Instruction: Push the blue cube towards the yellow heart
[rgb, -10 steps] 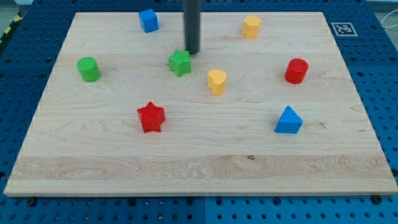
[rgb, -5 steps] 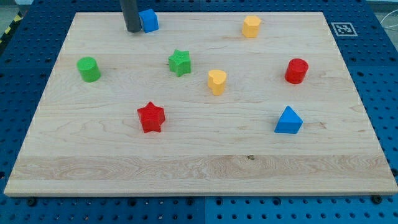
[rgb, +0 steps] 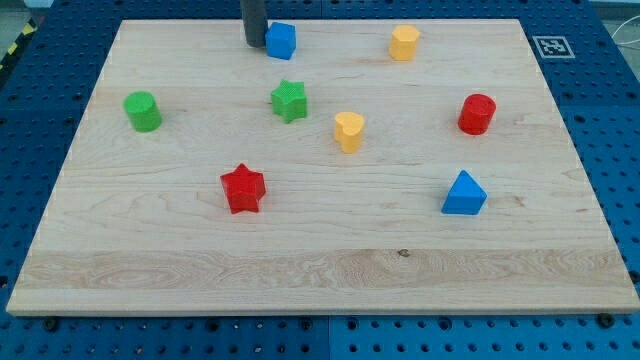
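While my tip (rgb: 254, 45) rests on the wooden tabletop (rgb: 320, 270) near the view's top edge, it sits pressed against the left face of the blue cube (rgb: 281, 40), the dark rod rising straight out of the frame above it. No end effector is fitted to this arm, so there is nothing released or clenched to report; the rod only touches the cube from the side.

Taking the blue cube as the landmark, the single camera view shows the following. The yellow heart (rgb: 348, 131) lies below the cube and to its right, well apart from it, with bare wood between the two. The green star (rgb: 289, 101) sits almost directly below the cube, nearer than the heart and just left of the line from cube to heart. A second yellow block (rgb: 404, 43), its shape hard to make out, stands to the cube's right at about the same height in the view. The green cylinder (rgb: 142, 111) is off to the cube's lower left, near the tabletop's left edge. The red star (rgb: 242, 188) lies farther below the cube, slightly to its left. The red cylinder (rgb: 477, 114) is far to the cube's lower right, and the blue triangular block (rgb: 464, 194) lies lower still on that side.
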